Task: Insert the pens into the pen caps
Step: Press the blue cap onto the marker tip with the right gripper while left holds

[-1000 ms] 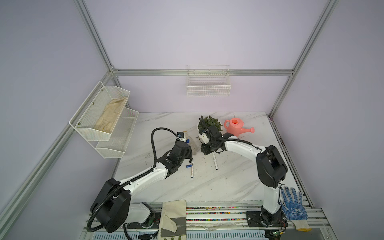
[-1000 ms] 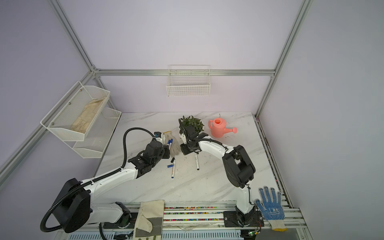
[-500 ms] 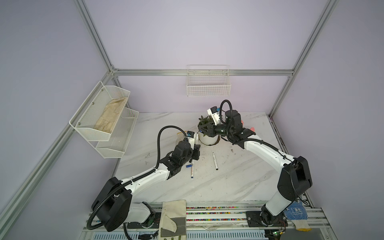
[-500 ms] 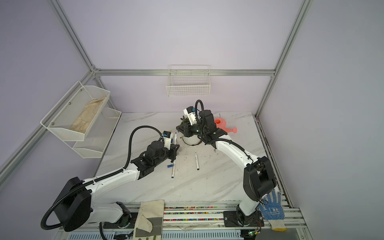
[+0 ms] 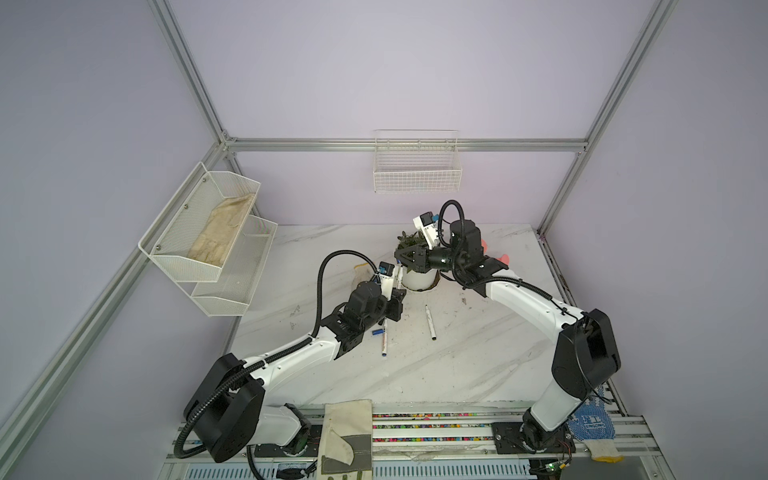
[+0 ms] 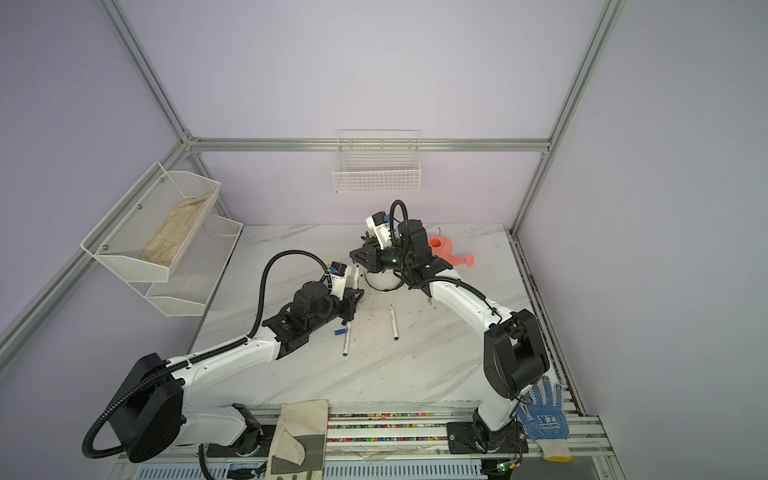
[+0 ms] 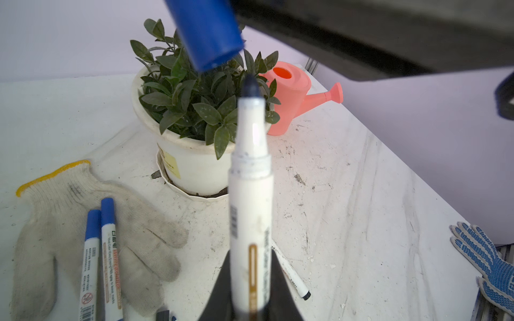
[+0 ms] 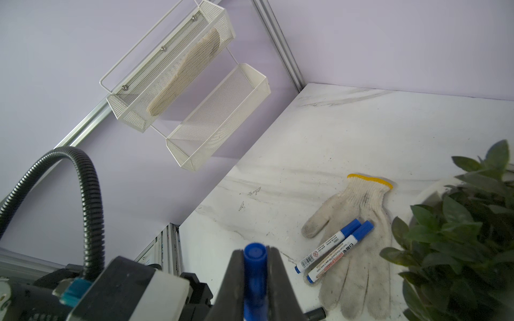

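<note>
My left gripper (image 7: 250, 264) is shut on an uncapped white pen (image 7: 250, 194), held tip-up beside the plant pot in both top views (image 5: 399, 276) (image 6: 356, 276). Just above and to one side of the dark tip hangs a blue pen cap (image 7: 207, 30), with my right gripper (image 8: 255, 255) shut on it; the two are close but apart. Two uncapped pens (image 5: 385, 338) (image 5: 430, 322) lie on the table, a loose blue cap (image 5: 377, 332) beside one. Two capped blue pens (image 8: 328, 246) (image 8: 342, 250) rest on a cotton glove. A black cap (image 8: 315, 314) lies near them.
A white pot with a green plant (image 5: 417, 278) stands right behind the grippers, a pink watering can (image 6: 442, 249) beyond it. The cotton glove (image 7: 83, 200) lies left of the pot. Mesh shelves (image 5: 208, 232) hang on the left wall, a wire basket (image 5: 417, 174) on the back wall.
My right arm has lifted from table level and swung over the plant with the blue cap. My left gripper has risen and shifted right with the pen, toward the cap.
</note>
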{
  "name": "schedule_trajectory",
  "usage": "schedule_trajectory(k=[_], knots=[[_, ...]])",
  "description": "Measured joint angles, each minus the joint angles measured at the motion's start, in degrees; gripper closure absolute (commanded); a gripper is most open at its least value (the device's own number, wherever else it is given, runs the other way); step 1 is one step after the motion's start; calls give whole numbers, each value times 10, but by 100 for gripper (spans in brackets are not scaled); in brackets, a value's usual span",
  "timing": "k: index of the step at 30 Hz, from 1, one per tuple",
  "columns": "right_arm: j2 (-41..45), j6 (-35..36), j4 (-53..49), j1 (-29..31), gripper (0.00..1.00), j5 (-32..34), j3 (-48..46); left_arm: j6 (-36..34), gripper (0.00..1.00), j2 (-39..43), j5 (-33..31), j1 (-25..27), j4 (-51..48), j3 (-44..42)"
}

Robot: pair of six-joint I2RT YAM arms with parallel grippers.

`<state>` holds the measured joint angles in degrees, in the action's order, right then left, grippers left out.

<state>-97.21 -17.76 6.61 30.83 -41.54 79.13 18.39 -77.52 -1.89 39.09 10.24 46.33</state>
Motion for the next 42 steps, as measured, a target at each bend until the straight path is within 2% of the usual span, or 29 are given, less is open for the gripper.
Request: schedule_trajectory(k=[42], knots=[[4,-4,4,-13,100,-34,-5,0,100,-3,2,0,9,0]])
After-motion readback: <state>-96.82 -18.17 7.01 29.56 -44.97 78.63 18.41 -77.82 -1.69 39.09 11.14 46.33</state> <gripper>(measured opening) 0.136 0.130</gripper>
